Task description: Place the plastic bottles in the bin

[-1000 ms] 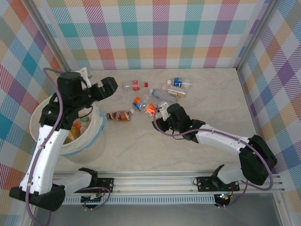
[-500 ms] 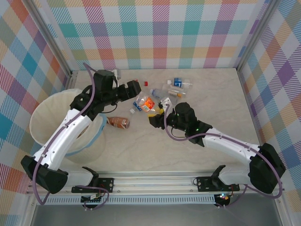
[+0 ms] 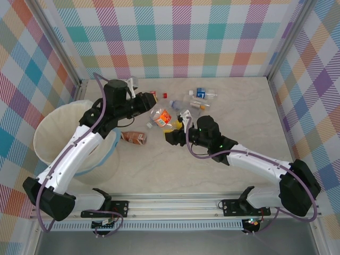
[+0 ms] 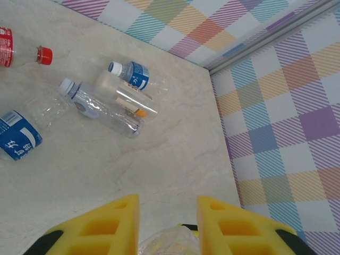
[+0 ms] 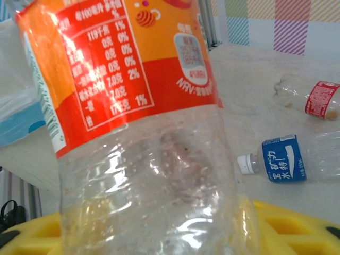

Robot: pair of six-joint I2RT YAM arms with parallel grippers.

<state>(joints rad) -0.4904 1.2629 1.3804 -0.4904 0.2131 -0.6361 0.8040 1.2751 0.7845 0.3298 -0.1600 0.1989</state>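
The left arm reaches from the bin's side towards the loose pile of plastic bottles (image 3: 183,106) at the far middle of the worktop (image 3: 239,117). Its jaws are closed narrow. In the left wrist view a bit of clear bottle (image 4: 170,241) shows between the two yellow fingers (image 4: 106,223), though I cannot tell which bottle it belongs to. Beyond those fingers lie two blue-labelled bottles (image 4: 133,74), a clear one with an orange cap, and further left a red-labelled bottle (image 4: 4,47) with a red cap.

The right arm stretches from the near right towards the centre, and its jaws sit at the near edge of the pile. The orange-labelled bottle (image 5: 143,106) stands right in front of the right wrist camera, with its clear lower body between the yellow fingers (image 5: 297,223). I cannot tell whether those jaws pinch it or merely flank it. From above, this bottle lies between the two sets of jaws, one end by each.

A brown-labelled bottle (image 3: 134,137) lies alone on the worktop, just right of the bin (image 3: 38,139) and near the left arm's forearm. The bin sits at the left, well apart from the pile.
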